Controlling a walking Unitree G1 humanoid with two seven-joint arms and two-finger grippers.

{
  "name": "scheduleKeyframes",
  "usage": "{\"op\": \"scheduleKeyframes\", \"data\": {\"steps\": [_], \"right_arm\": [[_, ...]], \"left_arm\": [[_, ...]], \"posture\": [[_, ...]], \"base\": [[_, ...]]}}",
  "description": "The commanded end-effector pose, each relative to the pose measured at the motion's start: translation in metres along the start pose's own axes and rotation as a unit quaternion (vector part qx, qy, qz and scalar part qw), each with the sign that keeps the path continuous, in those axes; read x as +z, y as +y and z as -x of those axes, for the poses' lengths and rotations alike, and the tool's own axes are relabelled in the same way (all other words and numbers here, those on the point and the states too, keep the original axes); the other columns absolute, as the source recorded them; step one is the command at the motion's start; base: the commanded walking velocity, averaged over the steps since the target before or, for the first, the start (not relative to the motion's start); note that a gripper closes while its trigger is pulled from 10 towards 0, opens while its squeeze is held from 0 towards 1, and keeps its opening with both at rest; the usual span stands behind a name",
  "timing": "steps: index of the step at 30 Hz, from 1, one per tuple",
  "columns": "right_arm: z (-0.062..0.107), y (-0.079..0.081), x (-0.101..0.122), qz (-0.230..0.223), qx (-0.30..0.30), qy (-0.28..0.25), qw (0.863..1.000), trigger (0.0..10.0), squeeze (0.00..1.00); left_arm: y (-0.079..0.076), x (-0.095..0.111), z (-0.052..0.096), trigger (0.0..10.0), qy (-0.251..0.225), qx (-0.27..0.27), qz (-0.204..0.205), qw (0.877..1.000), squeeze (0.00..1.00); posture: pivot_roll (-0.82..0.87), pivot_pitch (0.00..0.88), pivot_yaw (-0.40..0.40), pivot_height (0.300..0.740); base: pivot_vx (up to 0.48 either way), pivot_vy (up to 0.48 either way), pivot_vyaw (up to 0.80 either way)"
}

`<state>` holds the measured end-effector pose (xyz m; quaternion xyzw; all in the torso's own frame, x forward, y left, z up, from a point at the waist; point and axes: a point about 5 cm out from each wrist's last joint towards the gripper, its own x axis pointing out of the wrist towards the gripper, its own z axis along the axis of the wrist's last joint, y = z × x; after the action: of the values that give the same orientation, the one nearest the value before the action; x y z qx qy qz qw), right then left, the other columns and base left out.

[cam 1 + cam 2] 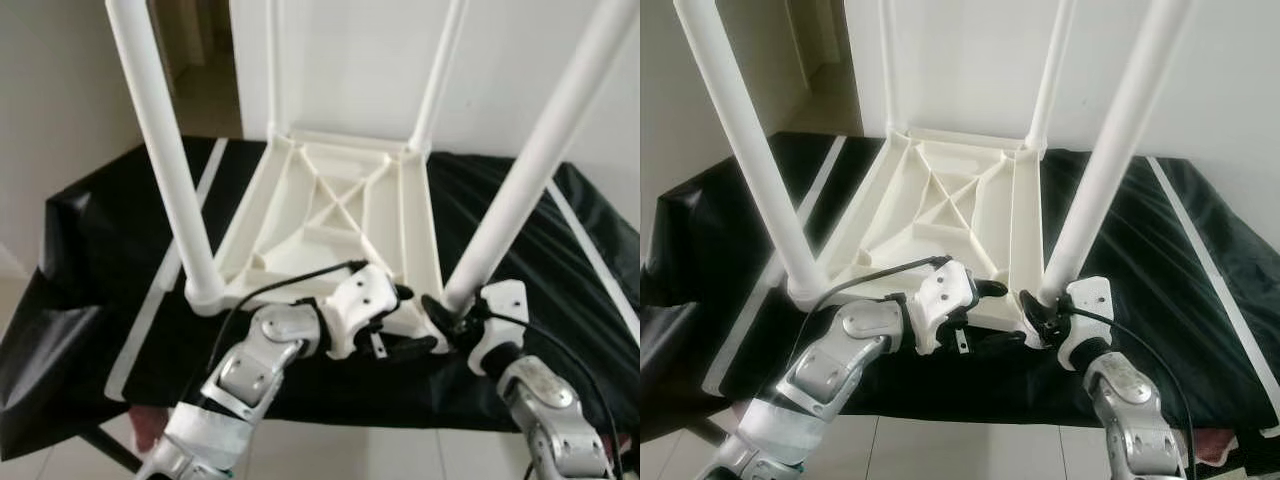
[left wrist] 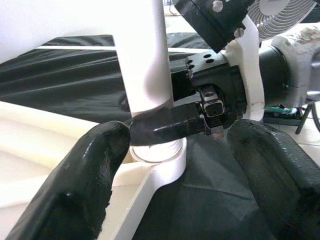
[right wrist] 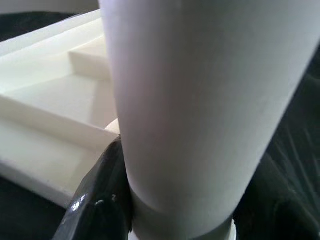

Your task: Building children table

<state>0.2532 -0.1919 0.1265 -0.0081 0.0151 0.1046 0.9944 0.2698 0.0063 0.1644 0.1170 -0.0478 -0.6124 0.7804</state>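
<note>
On the black-draped worktop (image 1: pixel 90 260) lies the upturned children's table (image 1: pixel 330 215), four legs standing up. Right tool (image 1: pixel 1032 318) is clamped round the base of the near right leg (image 1: pixel 520 190); left tool (image 2: pixel 172 165) hovers spread wide beside it, empty. Twist squarely, keeping the leg plumb in its socket.
</note>
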Motion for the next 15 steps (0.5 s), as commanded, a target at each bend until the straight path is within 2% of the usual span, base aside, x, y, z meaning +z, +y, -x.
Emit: {"op": "scheduleKeyframes", "data": {"steps": [1,3,5,8,11,15], "right_arm": [[0.004,-0.011,0.001,0.002,-0.046,0.005,0.999,10.0,0.00],[0.003,-0.011,-0.001,-0.001,-0.065,0.010,0.998,10.0,0.00],[0.003,-0.015,-0.010,-0.026,-0.153,0.025,0.988,10.0,0.00],[0.004,-0.015,-0.018,-0.043,-0.225,0.036,0.973,10.0,0.00],[0.002,-0.009,-0.020,-0.064,-0.261,0.039,0.962,10.0,0.00],[-0.003,-0.001,-0.021,-0.076,-0.268,0.037,0.960,10.0,0.00]], "left_arm": [[0.003,0.000,0.000,10.0,0.000,0.004,-0.003,1.000,0.00],[0.004,0.000,0.000,10.0,-0.001,0.005,-0.004,1.000,0.00],[0.006,0.000,0.000,10.0,-0.002,0.011,-0.006,1.000,0.00],[0.007,0.000,0.002,10.0,-0.001,0.018,-0.006,1.000,0.00],[0.007,0.002,0.005,10.0,-0.003,0.023,-0.006,1.000,0.00],[0.007,0.000,0.005,10.0,-0.002,0.028,-0.007,1.000,0.00]], "posture": [[-0.08,0.000,-0.029,0.740],[-0.08,0.000,-0.032,0.740],[-0.07,0.000,-0.045,0.740],[-0.06,0.000,-0.054,0.740],[-0.05,0.000,-0.059,0.740],[-0.04,0.000,-0.060,0.740]], "base": [[0.000,0.000,0.00],[0.000,0.000,0.00],[0.000,0.000,0.00],[0.000,0.000,0.00],[0.000,0.000,0.00],[0.000,0.000,0.00]]}}
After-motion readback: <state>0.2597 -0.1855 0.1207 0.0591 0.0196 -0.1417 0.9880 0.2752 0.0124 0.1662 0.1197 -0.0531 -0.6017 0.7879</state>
